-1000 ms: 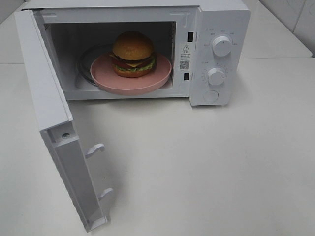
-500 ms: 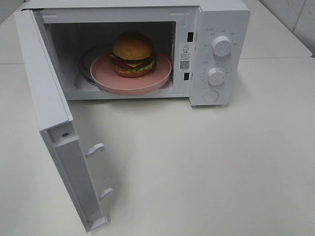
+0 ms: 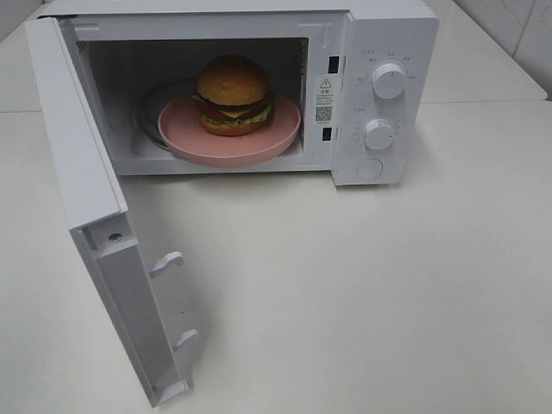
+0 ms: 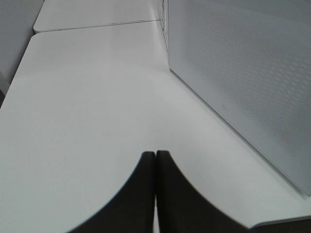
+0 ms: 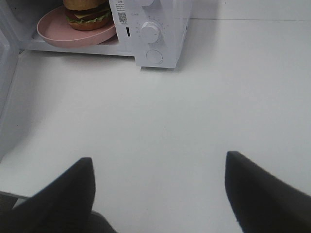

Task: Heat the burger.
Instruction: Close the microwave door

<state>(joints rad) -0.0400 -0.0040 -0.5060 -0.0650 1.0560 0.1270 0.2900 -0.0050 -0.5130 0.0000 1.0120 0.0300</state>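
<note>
The burger (image 3: 233,95) with its golden-brown bun sits on a round pink plate (image 3: 181,131) inside the open white microwave (image 3: 392,34). The right wrist view also catches the burger (image 5: 87,13) and the plate (image 5: 53,30). My right gripper (image 5: 159,170) stands open over the bare table, well back from the microwave front, with nothing between its fingers. My left gripper (image 4: 155,156) is shut with nothing in it, low over the table beside the outer face of the microwave door (image 4: 252,87). Neither gripper shows in the high view.
The microwave door (image 3: 86,172) swings wide toward the front left, with two latch hooks (image 3: 168,261) sticking out. Two dials (image 3: 388,80) and a round button (image 3: 369,168) sit on the right panel. White table (image 3: 362,293) spreads before the oven.
</note>
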